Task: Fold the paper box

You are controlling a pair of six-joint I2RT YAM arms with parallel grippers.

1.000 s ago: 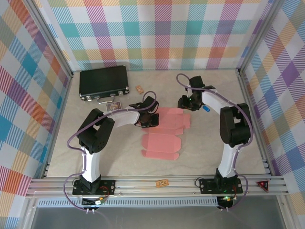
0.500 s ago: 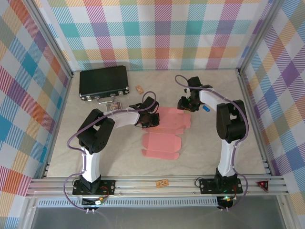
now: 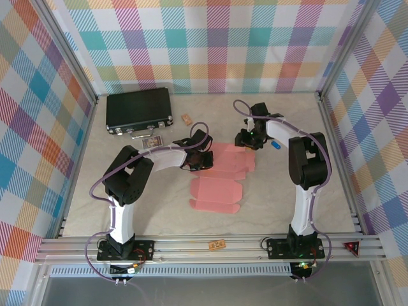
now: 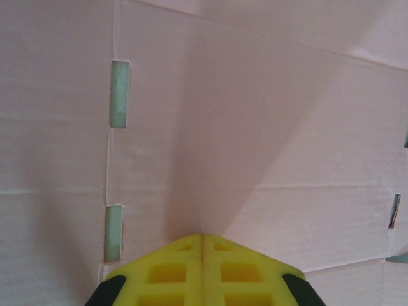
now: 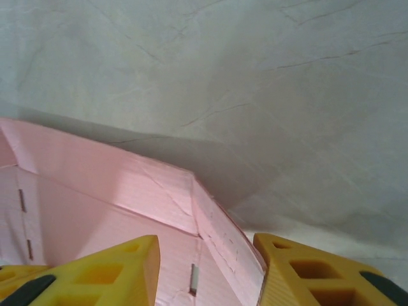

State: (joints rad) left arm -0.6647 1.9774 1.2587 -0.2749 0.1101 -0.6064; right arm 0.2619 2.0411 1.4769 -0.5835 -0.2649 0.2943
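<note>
The box [image 3: 217,188] is a salmon-pink flat card sheet, creased, with flaps and small slots; it lies mid-table between the arms; the left tool [image 4: 203,239] is clenched shut, empty, its tip on the sheet; the right tool [image 5: 204,245] is released, jaws astride a raised flap [image 5: 220,226] at the far right corner; the table [image 3: 159,213] is pale, marbled; checked walls [image 3: 217,44] surround it.

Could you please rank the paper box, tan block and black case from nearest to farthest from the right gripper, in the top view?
1. paper box, at the fingertips of the right gripper.
2. tan block, farther left, toward the back.
3. black case, back-left corner.
</note>
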